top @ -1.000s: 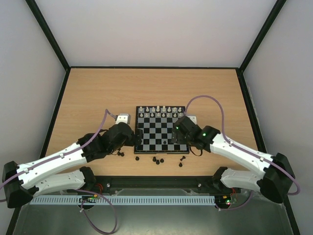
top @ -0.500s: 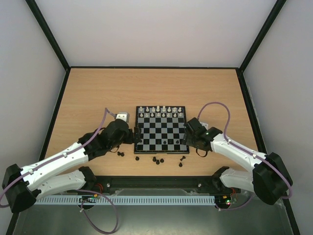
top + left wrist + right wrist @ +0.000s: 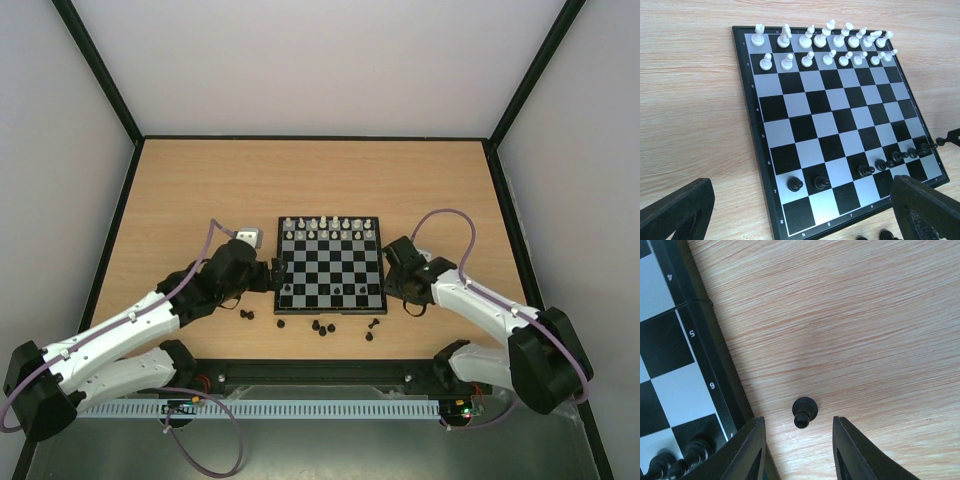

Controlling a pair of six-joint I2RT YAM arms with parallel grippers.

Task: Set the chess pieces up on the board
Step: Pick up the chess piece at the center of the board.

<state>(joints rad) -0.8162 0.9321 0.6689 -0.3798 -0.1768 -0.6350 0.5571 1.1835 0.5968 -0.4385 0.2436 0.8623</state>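
- Two full rows of white pieces [image 3: 825, 47] are standing along the far edge of the board [image 3: 330, 262]. A row of black pawns [image 3: 882, 163] is filling the second rank from the near edge, with what looks like one gap, third square from the left.
- Several loose black pieces [image 3: 320, 326] are sitting on the desk [image 3: 200, 200] just off the board's near edge, and the nearest rank is showing bare.
- The right hand [image 3: 799, 432] is hovering low over the desk just right of the board. Its fingers [image 3: 747, 450] are sitting at a middling gap on either side of a lone black pawn [image 3: 804, 412], with bare wood showing on both sides, so it is gripping nothing.
- Whether that pawn is standing or lying, I cannot tell from this angle.
- The left hand [image 3: 802, 200] is waiting wide and empty over the board's near-left corner.
- The step in hand is probably picking up this stray pawn. It is sitting slightly ahead of the fingertips, so the hand likely needs to reach a little further and lower before pinching, so that the pads meet the body and not the slippery head.
- One finger is running very close to the board's black border. Keeping clear of it matters, since a nudge could be tipping the pawns already placed just inside.
- A straight lift, then a carry to the open square, seems safest.
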